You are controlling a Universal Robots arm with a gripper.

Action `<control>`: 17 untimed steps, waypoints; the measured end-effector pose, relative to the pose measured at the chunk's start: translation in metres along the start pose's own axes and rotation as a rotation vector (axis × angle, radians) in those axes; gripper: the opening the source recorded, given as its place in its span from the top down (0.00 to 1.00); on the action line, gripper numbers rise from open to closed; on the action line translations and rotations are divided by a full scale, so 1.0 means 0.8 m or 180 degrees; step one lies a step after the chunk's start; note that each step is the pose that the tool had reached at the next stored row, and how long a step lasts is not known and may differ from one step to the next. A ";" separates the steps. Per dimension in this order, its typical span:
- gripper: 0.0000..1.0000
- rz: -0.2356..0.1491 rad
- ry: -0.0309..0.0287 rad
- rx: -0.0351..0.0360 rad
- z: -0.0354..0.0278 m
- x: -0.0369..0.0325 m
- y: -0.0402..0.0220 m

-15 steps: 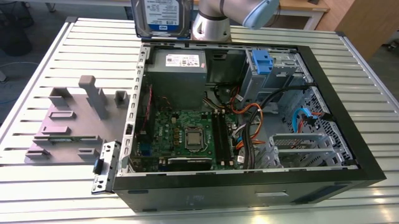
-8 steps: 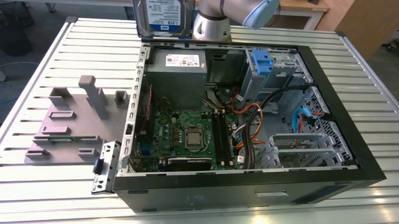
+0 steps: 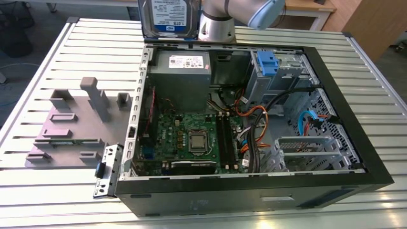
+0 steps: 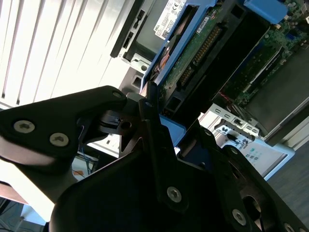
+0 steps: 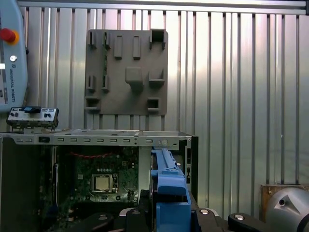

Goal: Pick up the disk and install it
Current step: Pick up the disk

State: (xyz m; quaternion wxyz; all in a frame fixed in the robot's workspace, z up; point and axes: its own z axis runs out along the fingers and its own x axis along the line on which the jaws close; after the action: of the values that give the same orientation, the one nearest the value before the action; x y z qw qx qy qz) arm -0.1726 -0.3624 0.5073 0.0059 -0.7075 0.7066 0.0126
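Observation:
The disk (image 3: 170, 18), a silver hard drive with a white-and-blue label in a blue carrier, hangs upright in the air above the far wall of the open computer case (image 3: 254, 193) in the exterior view. In the second wrist view my gripper (image 4: 159, 126) is shut on the blue carrier's end, and the disk's (image 4: 193, 58) green circuit board underside faces the camera. In the first wrist view the disk's blue edge (image 5: 166, 186) runs out from between the black fingers (image 5: 207, 215), above the case.
Inside the case are the grey power supply (image 3: 181, 71), the motherboard (image 3: 190, 138), bundled cables (image 3: 254, 124) and a metal drive cage with a blue latch (image 3: 267, 62). A grey fixture plate (image 3: 70, 129) lies on the slatted table at the exterior view's left.

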 end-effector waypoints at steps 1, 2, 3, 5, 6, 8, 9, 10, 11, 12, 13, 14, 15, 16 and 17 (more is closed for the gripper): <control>0.63 0.0000 0.0000 0.0000 0.0000 0.0000 -0.0007; 0.63 0.0000 0.0000 0.0000 0.0000 0.0000 -0.0016; 0.63 0.0000 0.0000 0.0000 0.0000 0.0000 -0.0024; 0.63 0.0000 0.0000 0.0000 -0.0001 0.0000 -0.0040; 0.63 0.0000 0.0000 0.0000 -0.0001 0.0000 -0.0048; 0.63 0.0000 0.0000 0.0000 0.0000 0.0000 -0.0065; 0.63 0.0000 0.0000 0.0000 -0.0001 0.0000 -0.0075; 0.63 0.0000 0.0000 0.0000 -0.0001 0.0000 -0.0084; 0.63 0.0000 0.0000 0.0000 -0.0001 0.0000 -0.0093; 0.63 0.0000 0.0000 0.0000 -0.0001 0.0000 -0.0101; 0.63 0.0000 0.0000 0.0000 -0.0001 0.0000 -0.0110; 0.63 0.0000 0.0000 0.0000 -0.0001 0.0000 -0.0119; 0.63 0.0000 0.0000 0.0000 -0.0001 0.0000 -0.0129; 0.63 0.0000 0.0000 0.0000 -0.0001 0.0000 -0.0137; 0.63 0.0000 0.0000 0.0000 -0.0002 0.0000 -0.0145</control>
State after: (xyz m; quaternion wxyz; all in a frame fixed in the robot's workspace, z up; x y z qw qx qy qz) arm -0.1610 -0.3624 0.5073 0.0059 -0.7075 0.7066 0.0126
